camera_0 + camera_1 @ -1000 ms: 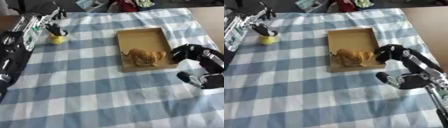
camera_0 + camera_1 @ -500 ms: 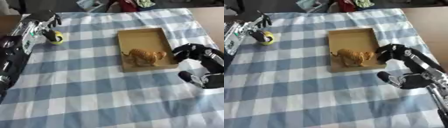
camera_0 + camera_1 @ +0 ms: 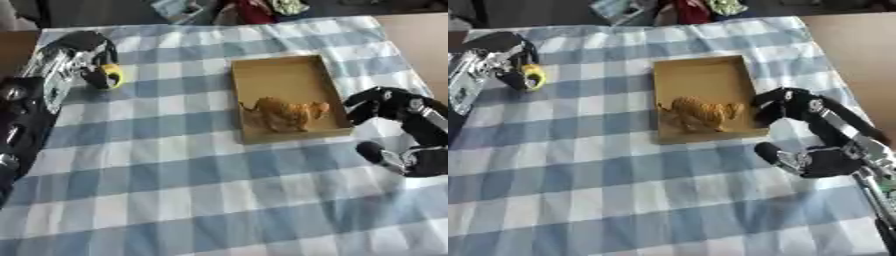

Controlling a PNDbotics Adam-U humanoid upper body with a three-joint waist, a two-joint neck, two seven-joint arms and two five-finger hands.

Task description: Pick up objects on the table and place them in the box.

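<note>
Box [image 3: 282, 80] of cardboard on the checked cloth [image 3: 175, 165], holding an orange toy animal [image 3: 282, 114] at its near end; no writing legible; left hand [image 3: 94, 67] curled round a yellow object [image 3: 113, 75]; right hand [image 3: 794, 107] curled, empty, beside the box.

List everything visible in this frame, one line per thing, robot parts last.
Tablecloth: one, blue and white check, covering the table.
Box: one, brown cardboard, shallow and open, right of centre.
Toy animal: one, orange, inside the box at its near end.
Yellow object: one, small, far left on the cloth, in the left robot hand's fingers.
Clutter: several items, red, green and pale, beyond the table's far edge; not identifiable.
Left robot hand: one, black and silver, far left, curled round the yellow object.
Right robot hand: one, black, fingers curled, beside the box's right wall, holding nothing.
</note>
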